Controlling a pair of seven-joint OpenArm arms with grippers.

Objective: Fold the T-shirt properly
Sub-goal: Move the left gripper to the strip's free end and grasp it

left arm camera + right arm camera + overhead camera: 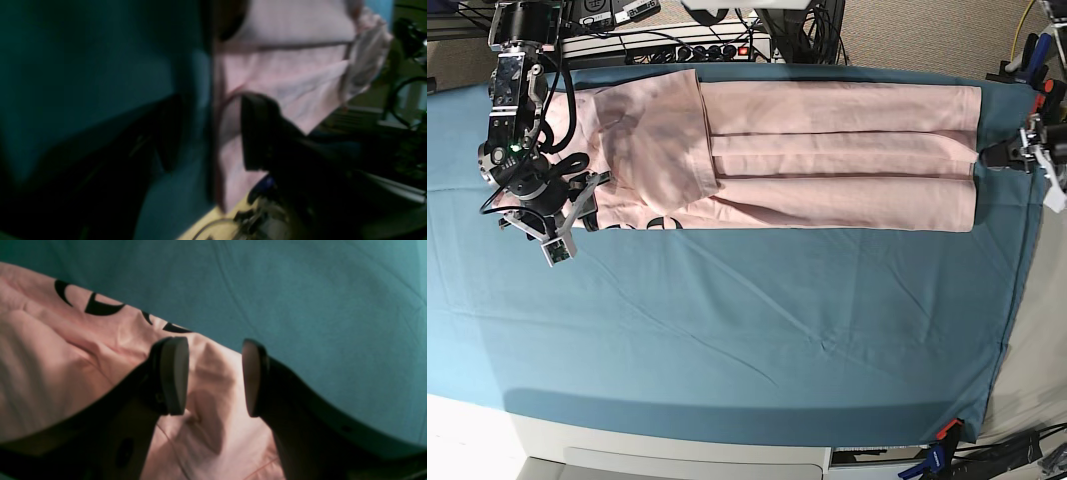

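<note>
The pale pink T-shirt (837,150) lies along the far side of the table as a long strip, its sides folded in. One end is doubled over at the left, and black lettering (100,305) shows at its near edge. My right gripper (213,376) is open high above the shirt's lettered edge, one pad (173,375) over the fabric and the other at its border; in the base view this gripper (582,198) is at the shirt's left end. My left gripper (213,133) is open at the shirt's right end (995,156), with the hem (230,160) well below its dark fingers.
A teal table cloth (747,320) covers the table. Cables and a power strip (667,45) run along the back edge. Clamps (947,432) pin the cloth at the near right corner. The table's right edge (1017,300) is close to the left arm.
</note>
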